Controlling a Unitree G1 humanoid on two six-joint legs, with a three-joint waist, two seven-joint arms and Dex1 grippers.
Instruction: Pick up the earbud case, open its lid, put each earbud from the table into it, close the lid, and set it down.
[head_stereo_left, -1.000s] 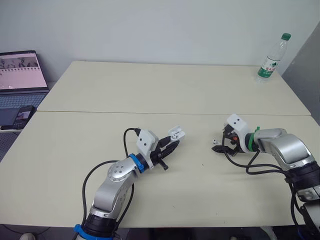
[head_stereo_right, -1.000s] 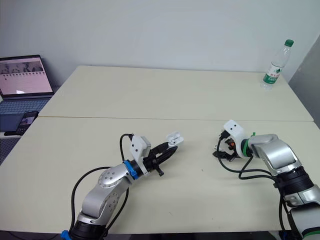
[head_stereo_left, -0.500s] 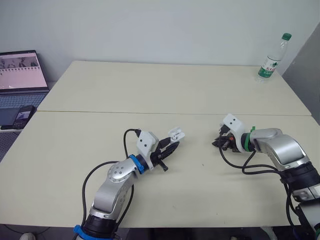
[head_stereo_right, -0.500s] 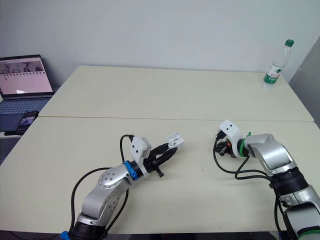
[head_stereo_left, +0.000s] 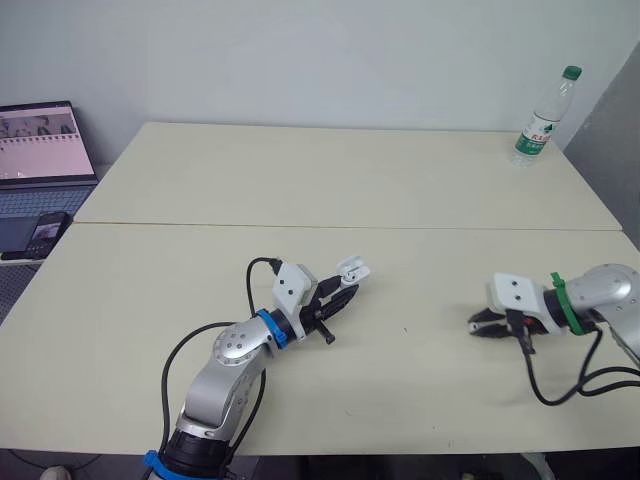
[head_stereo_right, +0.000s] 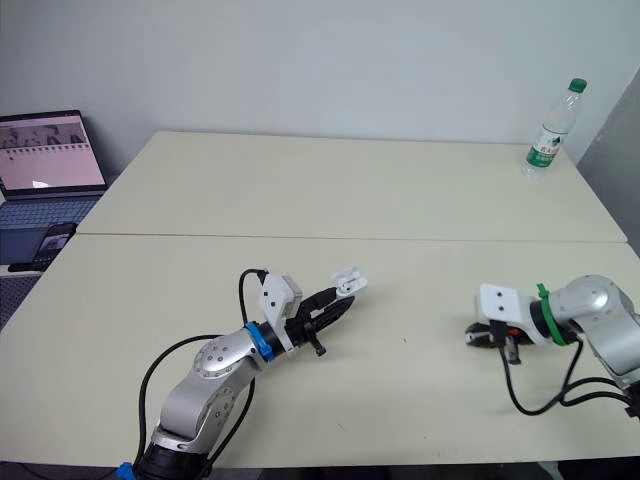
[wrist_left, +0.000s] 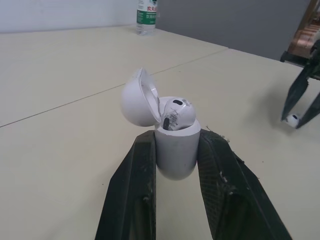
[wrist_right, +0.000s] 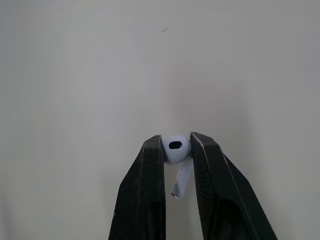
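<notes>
Earbud case (wrist_left: 175, 150) is up off the desk (head_stereo_left: 300, 180), centre-left, in the left tool (head_stereo_left: 342, 291); laptop (head_stereo_left: 40, 145) just beyond the desk's left edge; water bottle (head_stereo_left: 545, 115) upright at far right corner; left tool clamped on the case body, a finger each side; right tool (wrist_right: 176, 142) low over the desk at right, well apart from the case, almost closed, pinching second earbud (wrist_right: 176, 148) by its head; case lid (wrist_left: 137, 97) hinged open, one earbud (wrist_left: 176, 109) seated inside
</notes>
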